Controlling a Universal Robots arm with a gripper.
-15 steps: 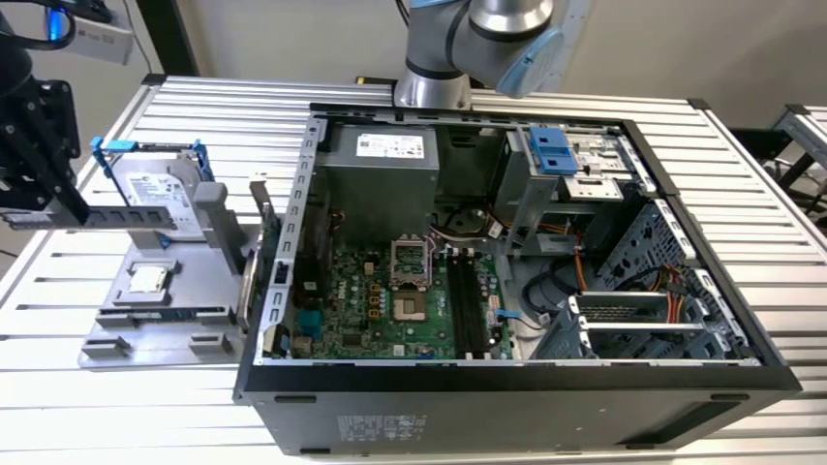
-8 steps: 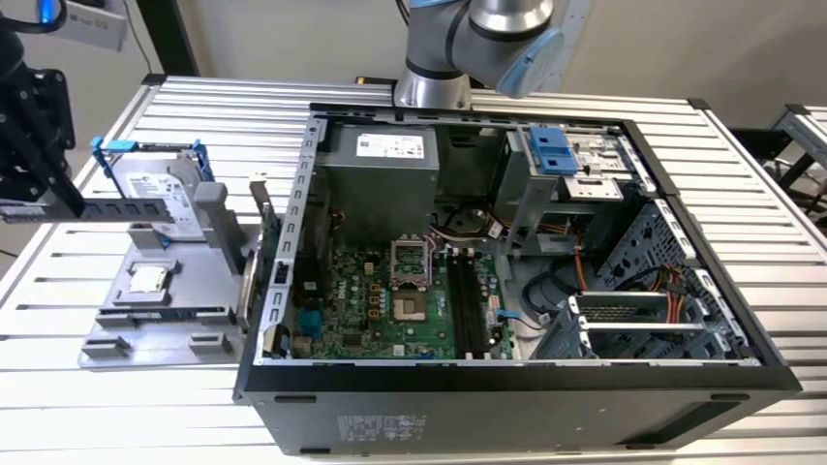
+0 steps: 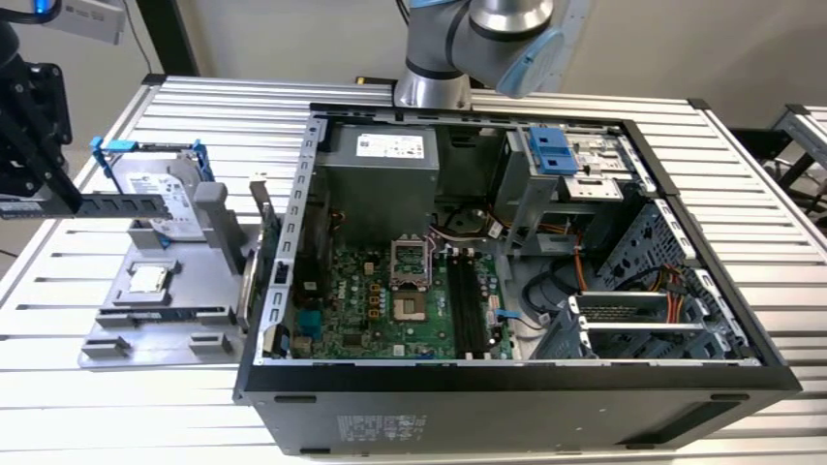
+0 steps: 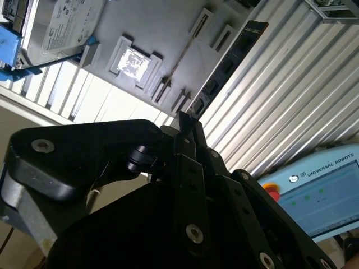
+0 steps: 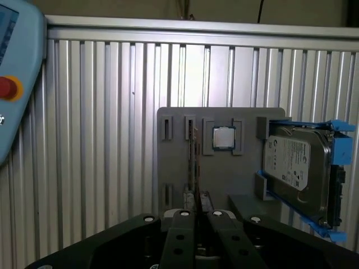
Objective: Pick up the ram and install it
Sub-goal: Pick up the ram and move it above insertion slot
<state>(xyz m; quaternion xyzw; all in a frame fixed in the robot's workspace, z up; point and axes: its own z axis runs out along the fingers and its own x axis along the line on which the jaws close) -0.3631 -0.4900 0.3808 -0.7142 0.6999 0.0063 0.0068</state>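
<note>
Exterior view: elevated, looking down on the open computer case (image 3: 517, 242) and the grey tray (image 3: 142, 325) beside it. Both wrist views: close behind the gripper (image 5: 197, 208) (image 4: 186, 119), facing that tray (image 5: 238, 174) (image 4: 157, 22).

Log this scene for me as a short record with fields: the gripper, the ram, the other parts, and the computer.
gripper: jaws shut on the ram
ram: held level, outside the case, in front of the hard drive in the exterior view
hard drive: blue frame, on the grey tray
square chip: seated in the tray
grey tray: on the slatted table, at the exterior view's left of the case
computer case: open
memory slots: ram not yet installed
</note>
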